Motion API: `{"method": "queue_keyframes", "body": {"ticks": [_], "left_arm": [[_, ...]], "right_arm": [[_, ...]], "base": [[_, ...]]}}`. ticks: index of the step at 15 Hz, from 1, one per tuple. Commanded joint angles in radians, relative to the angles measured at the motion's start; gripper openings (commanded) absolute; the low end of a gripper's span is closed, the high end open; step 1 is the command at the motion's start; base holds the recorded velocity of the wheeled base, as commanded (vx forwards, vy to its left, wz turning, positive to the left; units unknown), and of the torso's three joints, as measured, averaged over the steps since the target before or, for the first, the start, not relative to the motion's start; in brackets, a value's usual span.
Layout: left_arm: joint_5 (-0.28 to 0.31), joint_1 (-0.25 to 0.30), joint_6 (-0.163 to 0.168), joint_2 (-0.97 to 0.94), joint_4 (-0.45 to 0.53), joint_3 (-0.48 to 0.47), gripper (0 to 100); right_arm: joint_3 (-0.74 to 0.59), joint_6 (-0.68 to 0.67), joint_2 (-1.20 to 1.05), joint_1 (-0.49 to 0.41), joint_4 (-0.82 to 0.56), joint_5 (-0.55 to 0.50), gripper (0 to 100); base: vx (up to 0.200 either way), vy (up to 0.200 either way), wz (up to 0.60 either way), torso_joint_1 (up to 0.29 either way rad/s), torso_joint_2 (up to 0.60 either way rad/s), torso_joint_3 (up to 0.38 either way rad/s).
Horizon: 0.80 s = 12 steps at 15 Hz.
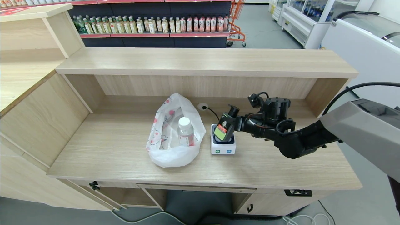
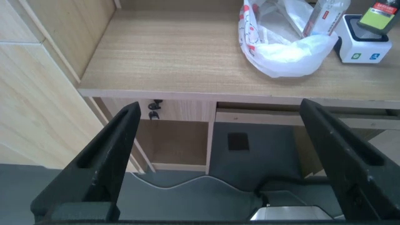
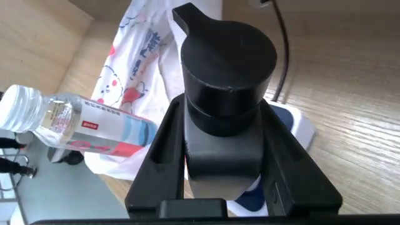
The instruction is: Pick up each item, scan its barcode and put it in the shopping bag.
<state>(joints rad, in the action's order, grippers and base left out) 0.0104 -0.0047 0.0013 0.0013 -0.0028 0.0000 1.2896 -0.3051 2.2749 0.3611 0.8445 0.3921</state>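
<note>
right claw (image 1: 229, 123): clenching on the black container (image 1: 222, 132); arm is coming in across the counter (image 1: 125, 150) from 3 o'clock
black container: hanging tilted right over the scanner (image 1: 223, 146), black cap pointing to 1 o'clock, green-and-orange label showing on the lower end; can't tell if it's touching the scanner top
right wrist cam: fingers (image 3: 164, 156) are pressing on both sides of the black container (image 3: 228, 81), with the scanner (image 3: 297, 125) showing just beyond it
scanner: white box sitting on the counter at 3 o'clock of the shopping bag (image 1: 168, 147), just beside it
cable (image 1: 212, 112): black, running from the scanner toward 11 o'clock into a round hole (image 1: 203, 106) in the counter
shopping bag: white plastic with red prints, lying mouth open near the counter's middle
clear bottle (image 1: 185, 131): sitting inside the shopping bag on its 3 o'clock side, white cap up, red-and-white label facing the head cam
left claw (image 2: 219, 159): released, jaws standing wide apart, gripping nothing; held up in front of the counter's front edge (image 2: 187, 95), well apart from the shopping bag (image 2: 281, 44) and scanner (image 2: 362, 49)
background: shelf of drink bottles (image 1: 150, 25) standing behind the counter at 12 o'clock, white freezers (image 1: 359, 40) at 2 o'clock
</note>
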Motion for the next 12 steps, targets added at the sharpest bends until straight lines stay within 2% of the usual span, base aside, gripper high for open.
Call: {"method": "queue_keyframes", "body": {"ticks": [1, 10, 12], "left_arm": [[0.000, 0.000, 0.000, 0.000, 0.000, 0.000, 100], [0.000, 0.000, 0.000, 0.000, 0.000, 0.000, 100], [0.000, 0.000, 0.000, 0.000, 0.000, 0.000, 100]], "right_arm": [[0.016, 0.000, 0.028, 0.001, -0.004, -0.001, 0], [0.014, 0.035, 0.015, 0.004, 0.008, -0.004, 0], [-0.046, 0.096, -0.086, 0.010, 0.082, -0.041, 0]], "base": [[0.000, 0.000, 0.00, 0.000, 0.00, 0.000], [0.000, 0.000, 0.00, 0.000, 0.00, 0.000], [0.000, 0.000, 0.00, 0.000, 0.00, 0.000]]}}
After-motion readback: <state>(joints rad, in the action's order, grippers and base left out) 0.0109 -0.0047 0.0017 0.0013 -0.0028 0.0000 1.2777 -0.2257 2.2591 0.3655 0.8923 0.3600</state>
